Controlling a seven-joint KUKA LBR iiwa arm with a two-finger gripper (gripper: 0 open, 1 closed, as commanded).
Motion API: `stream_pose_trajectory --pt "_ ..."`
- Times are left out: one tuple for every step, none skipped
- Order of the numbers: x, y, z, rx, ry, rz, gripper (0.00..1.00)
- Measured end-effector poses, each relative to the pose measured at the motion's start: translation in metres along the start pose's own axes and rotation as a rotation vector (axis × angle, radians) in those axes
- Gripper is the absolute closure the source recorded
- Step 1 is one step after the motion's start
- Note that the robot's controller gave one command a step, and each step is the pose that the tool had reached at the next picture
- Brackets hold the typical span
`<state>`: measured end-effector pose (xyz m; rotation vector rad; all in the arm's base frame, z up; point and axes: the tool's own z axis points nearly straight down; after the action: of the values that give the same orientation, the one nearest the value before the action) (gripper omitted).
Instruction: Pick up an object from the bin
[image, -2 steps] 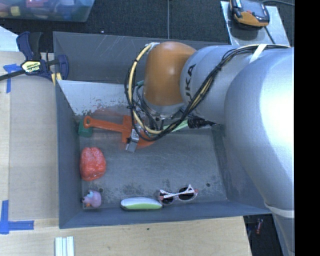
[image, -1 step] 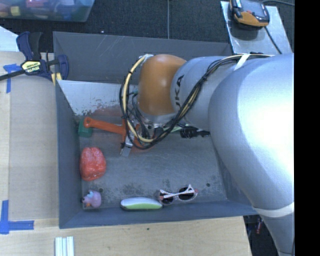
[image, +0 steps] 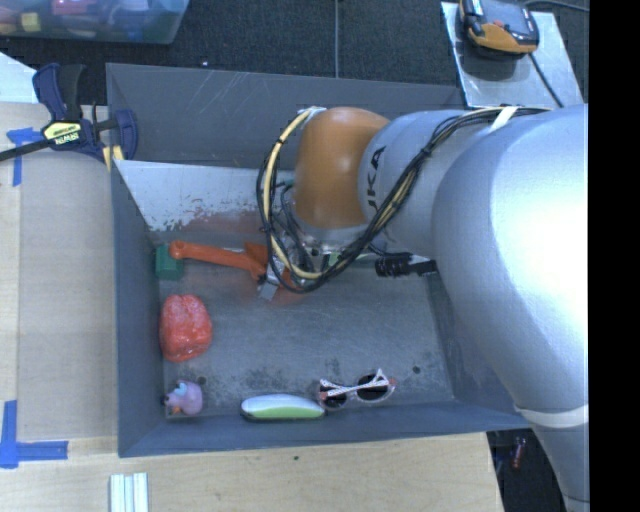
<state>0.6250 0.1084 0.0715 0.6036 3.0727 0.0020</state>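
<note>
My gripper (image: 270, 283) reaches down in the upper middle of the bin, mostly hidden under the orange wrist cover. Its tip is at the right end of an orange tool (image: 215, 256), which lies flat along the bin's back left with its left end over a green block. Whether the tool is between the fingers is hidden. A red lumpy ball-like thing (image: 185, 326) lies below the tool at the left.
Along the front wall lie a small pink-purple toy figure (image: 183, 399), a green and white oblong thing (image: 282, 407) and a pair of white-framed sunglasses (image: 356, 390). The big arm covers the bin's right side.
</note>
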Motion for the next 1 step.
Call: stream_pose_trajectory --pt "0.0 0.0 0.0 0.0 0.0 0.0 1.0"
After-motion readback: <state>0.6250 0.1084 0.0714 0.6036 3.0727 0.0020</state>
